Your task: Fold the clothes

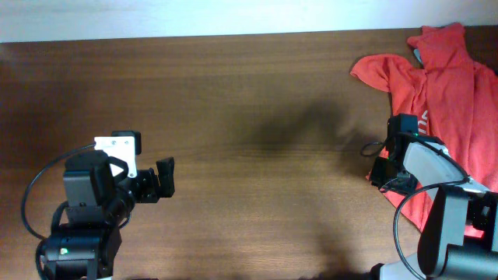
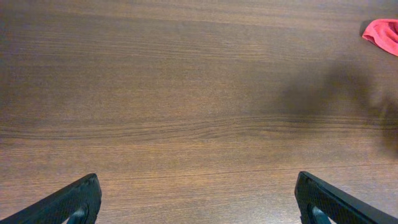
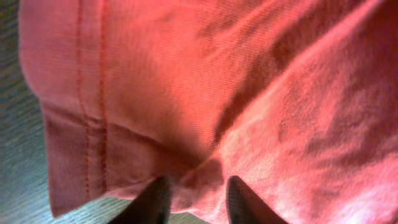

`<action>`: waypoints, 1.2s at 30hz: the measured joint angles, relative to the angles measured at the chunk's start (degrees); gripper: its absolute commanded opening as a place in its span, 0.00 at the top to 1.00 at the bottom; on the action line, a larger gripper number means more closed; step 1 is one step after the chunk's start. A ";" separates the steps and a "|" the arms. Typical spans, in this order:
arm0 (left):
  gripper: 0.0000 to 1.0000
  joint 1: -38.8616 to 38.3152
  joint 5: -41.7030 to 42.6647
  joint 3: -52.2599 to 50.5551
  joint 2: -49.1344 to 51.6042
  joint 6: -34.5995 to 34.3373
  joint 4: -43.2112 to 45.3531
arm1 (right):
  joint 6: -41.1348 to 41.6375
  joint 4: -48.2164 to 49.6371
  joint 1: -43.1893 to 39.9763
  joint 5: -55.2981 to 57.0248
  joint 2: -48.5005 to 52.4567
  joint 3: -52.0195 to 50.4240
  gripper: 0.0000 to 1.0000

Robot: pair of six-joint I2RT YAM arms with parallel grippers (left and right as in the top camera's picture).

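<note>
An orange-red T-shirt (image 1: 451,70) lies crumpled at the table's far right, with a bit of white lettering showing by my right arm. My right gripper (image 1: 387,167) is down at its left edge. In the right wrist view the hemmed red cloth (image 3: 249,93) fills the frame, and my right gripper (image 3: 198,186) is closing on a raised fold of it with its two dark fingers still apart. My left gripper (image 1: 163,179) sits at the near left, far from the shirt, open over bare wood (image 2: 196,186). A red corner of the shirt (image 2: 382,34) shows at the top right of the left wrist view.
The brown wooden table (image 1: 257,117) stretches between the two arms. Its far edge meets a white wall along the top of the overhead view. The right arm's cable loops over the shirt's lower part.
</note>
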 measured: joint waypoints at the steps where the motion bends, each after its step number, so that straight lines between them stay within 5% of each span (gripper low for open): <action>1: 0.01 0.00 0.00 0.00 0.00 0.00 0.24 | 0.04 0.11 0.00 -0.02 0.00 0.00 0.81; 5: 0.01 0.00 0.00 0.00 0.00 0.00 0.52 | 0.33 0.15 0.00 -0.07 0.00 0.00 0.96; 18: 0.01 0.00 0.00 0.00 0.00 0.00 0.68 | 0.04 0.13 0.00 -1.16 -0.44 0.00 0.96; 27: 0.01 0.00 0.00 0.00 0.00 0.00 2.23 | -2.93 1.44 0.00 -6.86 -19.63 0.24 0.96; 36: 0.01 0.00 0.00 0.00 0.00 0.00 2.36 | -8.98 3.02 2.34 -20.44 -23.54 0.66 0.96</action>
